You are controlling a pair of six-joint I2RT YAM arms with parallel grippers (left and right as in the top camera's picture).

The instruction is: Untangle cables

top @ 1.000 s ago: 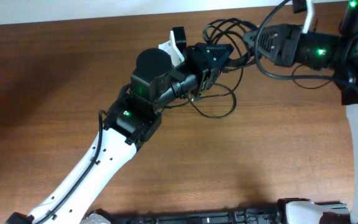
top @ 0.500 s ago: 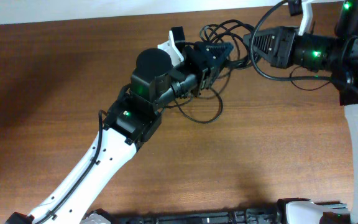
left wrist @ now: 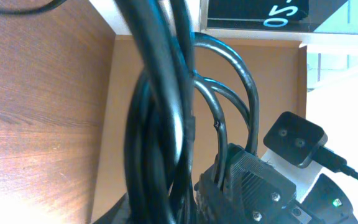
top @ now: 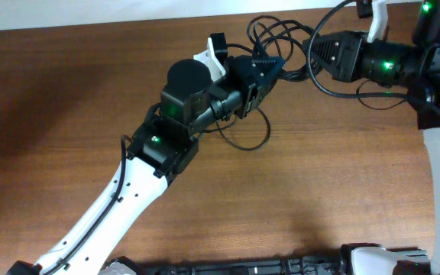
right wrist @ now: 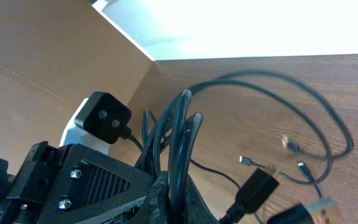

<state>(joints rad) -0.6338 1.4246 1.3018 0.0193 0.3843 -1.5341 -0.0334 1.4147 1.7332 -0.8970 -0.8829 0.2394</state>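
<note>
I am watching the left gripper (top: 275, 67) sitting in the cables (left wrist: 160, 124), jaws hidden, so I cannot tell their gap; the knot is lying between both claws, strands running through the air above the table (top: 319, 191) to the right gripper (top: 310, 52), which is pinching them tight.

Overhead view: light is even and moderately bright across the brown wood-grain table (top: 342, 183). Shadows beside my arms are soft, and the table's left end is dimmer. Small green indicator lights (top: 392, 64) glow on my arms.

Left wrist view: the thin black flexible cables (left wrist: 160, 124) sit close to the lens, out of focus, with glossy streaks along them. The lower left corner glares white.

Right wrist view: the upper area is overexposed to white. The cables' far loop and small plug ends are blurred.
</note>
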